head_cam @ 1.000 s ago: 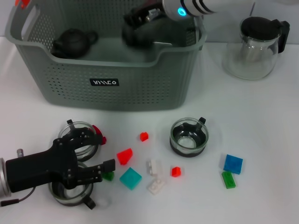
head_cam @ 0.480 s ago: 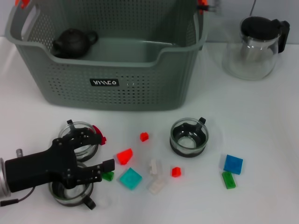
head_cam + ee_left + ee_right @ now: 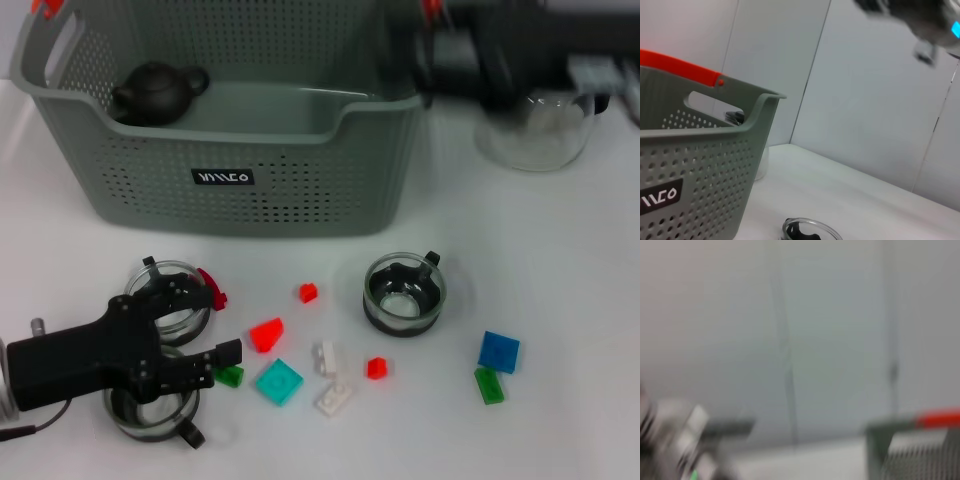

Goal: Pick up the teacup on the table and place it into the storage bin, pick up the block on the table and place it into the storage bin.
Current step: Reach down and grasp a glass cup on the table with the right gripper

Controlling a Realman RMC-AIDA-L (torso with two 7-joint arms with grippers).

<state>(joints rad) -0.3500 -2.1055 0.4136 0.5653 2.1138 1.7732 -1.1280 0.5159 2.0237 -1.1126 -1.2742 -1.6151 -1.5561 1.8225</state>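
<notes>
I find myself at a staged test bench in a lab or demonstration room, not a home: the table before me is a plain white top backed by bare, pale panelled walls with visible seams. Props are laid out loosely on it, namely small coloured blocks, glass teacups, a glass pitcher and a perforated storage bin holding a dark teapot.

Plain pale wall panels, seemingly with vertical seams
</notes>
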